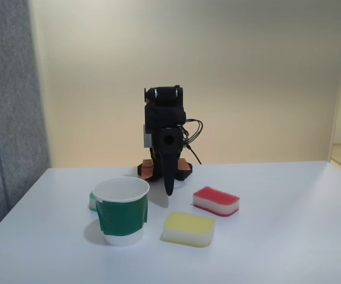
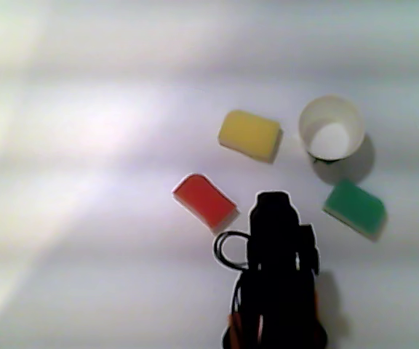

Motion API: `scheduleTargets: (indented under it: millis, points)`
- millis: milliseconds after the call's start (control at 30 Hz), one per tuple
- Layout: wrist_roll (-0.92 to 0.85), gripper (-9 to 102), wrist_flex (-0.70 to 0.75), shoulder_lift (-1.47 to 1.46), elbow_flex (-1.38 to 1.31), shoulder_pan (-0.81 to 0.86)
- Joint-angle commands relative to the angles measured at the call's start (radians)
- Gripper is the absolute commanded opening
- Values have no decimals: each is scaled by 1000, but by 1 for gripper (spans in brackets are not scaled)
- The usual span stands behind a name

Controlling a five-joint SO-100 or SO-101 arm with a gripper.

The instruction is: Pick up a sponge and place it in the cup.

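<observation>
sponges point(image 2: 204, 199) three, cup point(image 2: 330, 129) one

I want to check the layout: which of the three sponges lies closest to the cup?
The green sponge. In the other view it lies just below the cup, and in the fixed view it peeks out behind it. The yellow sponge and red sponge lie farther away.

No lettering, brand, number or sign can be read anywhere in either view. The cup point(image 1: 122, 211) carries a plain green band with no print on it, and the red-topped sponge point(image 1: 216, 200) to its right in the fixed view bears no label. The black arm point(image 1: 166, 136) behind the cup shows no legible marking.
</observation>
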Motion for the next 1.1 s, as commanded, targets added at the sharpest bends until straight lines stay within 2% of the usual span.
scheduleTargets:
  millis: [0, 433, 667, 1067]
  points:
    - [49, 0, 114, 5, -2, 25]
    - [51, 0, 112, 3, -2, 48]
    - [54, 0, 51, -28, -15, 52]
    - [49, 0, 38, -181, -143, 78]
